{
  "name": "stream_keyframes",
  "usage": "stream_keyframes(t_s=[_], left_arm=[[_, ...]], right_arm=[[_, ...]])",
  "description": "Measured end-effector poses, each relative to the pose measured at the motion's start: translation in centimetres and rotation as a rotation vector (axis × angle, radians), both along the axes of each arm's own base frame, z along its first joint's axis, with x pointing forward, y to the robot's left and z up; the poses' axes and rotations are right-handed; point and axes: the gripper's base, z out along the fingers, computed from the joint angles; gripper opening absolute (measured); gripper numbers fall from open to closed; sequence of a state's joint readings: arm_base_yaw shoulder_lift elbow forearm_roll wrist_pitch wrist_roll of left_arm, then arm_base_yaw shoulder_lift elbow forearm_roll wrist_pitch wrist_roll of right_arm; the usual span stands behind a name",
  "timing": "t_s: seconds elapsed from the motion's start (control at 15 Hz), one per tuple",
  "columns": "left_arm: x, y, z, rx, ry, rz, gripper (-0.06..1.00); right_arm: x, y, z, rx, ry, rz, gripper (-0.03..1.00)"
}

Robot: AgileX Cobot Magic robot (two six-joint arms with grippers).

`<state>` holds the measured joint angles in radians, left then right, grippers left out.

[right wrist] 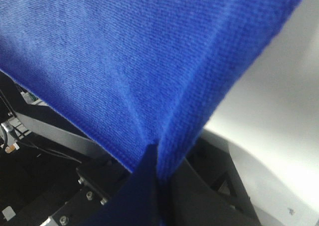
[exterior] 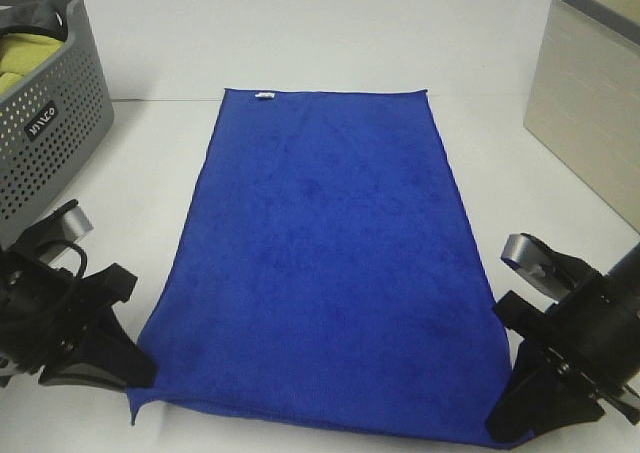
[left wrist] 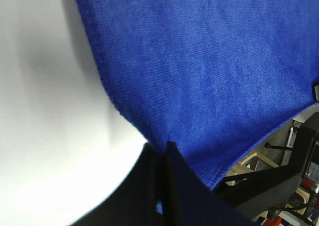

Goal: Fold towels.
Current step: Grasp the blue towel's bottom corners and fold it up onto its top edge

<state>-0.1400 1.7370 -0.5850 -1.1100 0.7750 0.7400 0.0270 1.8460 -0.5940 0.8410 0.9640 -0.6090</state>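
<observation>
A royal-blue towel (exterior: pixel 325 263) lies spread lengthwise on the white table, its small white tag (exterior: pixel 264 96) on the far short edge. My left gripper (exterior: pixel 140 381) is shut on the towel's near left corner. My right gripper (exterior: pixel 503 420) is shut on the near right corner. In the left wrist view the black fingers (left wrist: pixel 175 186) pinch the towel (left wrist: pixel 209 71) edge, which rises slightly off the table. The right wrist view shows the towel (right wrist: pixel 139 61) creased where the fingers (right wrist: pixel 144 181) clamp it.
A grey perforated basket (exterior: pixel 45 143) holding a yellow-green cloth (exterior: pixel 25 58) stands at the far left. A beige bin (exterior: pixel 585 103) with a grey rim stands at the far right. The table's white top runs on below the towel.
</observation>
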Motion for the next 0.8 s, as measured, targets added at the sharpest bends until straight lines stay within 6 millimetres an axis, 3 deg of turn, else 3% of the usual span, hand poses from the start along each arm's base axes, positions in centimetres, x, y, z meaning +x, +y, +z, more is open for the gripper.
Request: stream_keyframes(t_s=[0.13, 0.4, 0.6, 0.8], left_arm=[[-1.6, 0.2, 0.4, 0.003, 0.011, 0.004, 0.01], [-1.8, 0.3, 0.6, 0.006, 0.022, 0.017, 0.01], [0.3, 0.0, 1.9, -0.011, -0.028, 0.047, 0.01], [4.2, -0.5, 4.8, -0.03, -0.146, 0.094, 0.01]], right_arm=[[-1.0, -0.1, 0.5, -0.006, -0.008, 0.004, 0.02], [-0.5, -0.1, 2.1, -0.012, -0.096, -0.002, 0.02], [2.5, 0.0, 4.5, 0.004, -0.226, 0.003, 0.02], [7.3, 0.0, 7.4, -0.015, -0.371, -0.008, 0.02]])
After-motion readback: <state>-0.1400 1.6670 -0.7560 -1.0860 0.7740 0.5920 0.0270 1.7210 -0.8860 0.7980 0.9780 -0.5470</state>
